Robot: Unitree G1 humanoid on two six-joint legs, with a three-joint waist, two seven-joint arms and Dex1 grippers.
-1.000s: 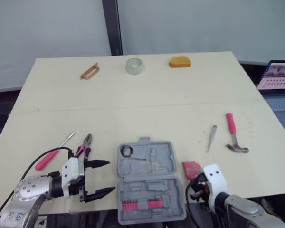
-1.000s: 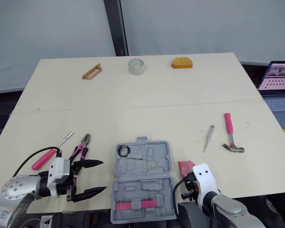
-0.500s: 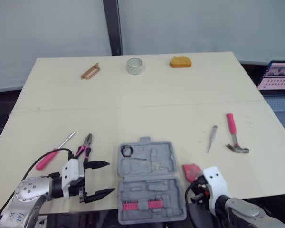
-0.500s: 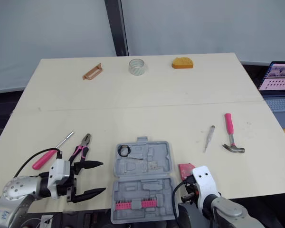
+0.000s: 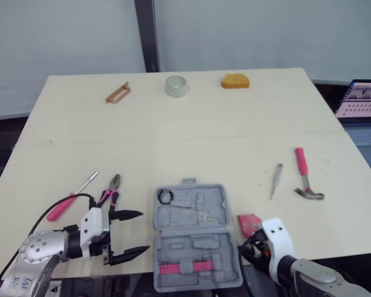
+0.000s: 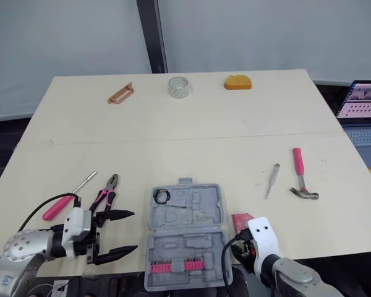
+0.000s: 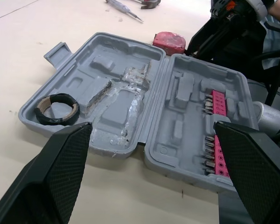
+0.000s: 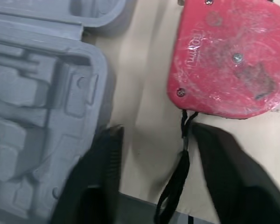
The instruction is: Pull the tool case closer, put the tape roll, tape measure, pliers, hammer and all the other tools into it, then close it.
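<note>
Tabletop (image 5: 191,124) holds the grey tool case (image 5: 195,238), open, pink bits (image 5: 184,267) inside.

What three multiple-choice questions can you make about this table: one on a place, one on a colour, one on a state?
1. Where is the red tape measure relative to the tool case? A) inside it B) on the table, beside its right side C) under it
2. What colour is the handle of the hammer? A) pink B) blue C) black
3. The case is: A) shut B) open C) upside down
Answers: B, it lies on bare tabletop next to the case; A, the grip is pink; B, both halves lie flat, pockets showing.
</note>
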